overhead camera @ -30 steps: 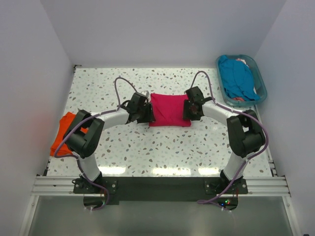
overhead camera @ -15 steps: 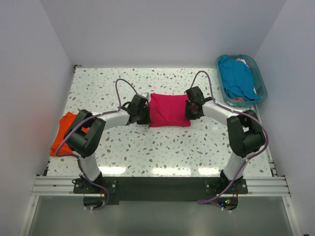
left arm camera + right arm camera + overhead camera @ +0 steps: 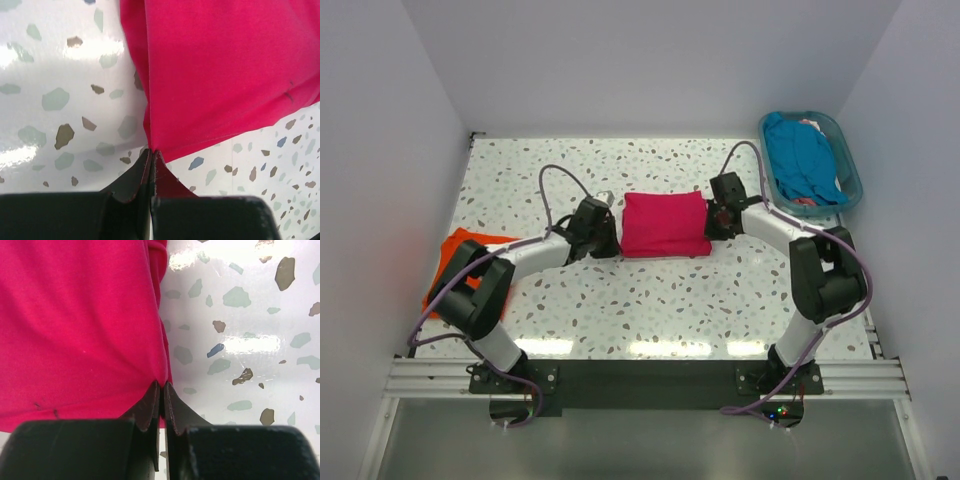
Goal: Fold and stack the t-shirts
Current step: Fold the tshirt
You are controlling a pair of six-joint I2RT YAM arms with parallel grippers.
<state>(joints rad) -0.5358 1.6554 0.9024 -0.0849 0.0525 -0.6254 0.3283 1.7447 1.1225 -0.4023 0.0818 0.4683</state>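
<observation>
Closed since a second ago, jaws of left gripper [image 3: 151, 156] and right gripper [image 3: 162, 389] are pinched shut on opposite edges of the folded pink shirt [image 3: 665, 224], centred on the surface [image 3: 650, 300]; level, synchronized lifting is advised.

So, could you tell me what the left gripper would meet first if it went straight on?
The folded hot-pink cotton t-shirt. The left gripper is shut and its tips seem to pinch the shirt's near edge, so going on would probably just push further into the cloth.
</observation>
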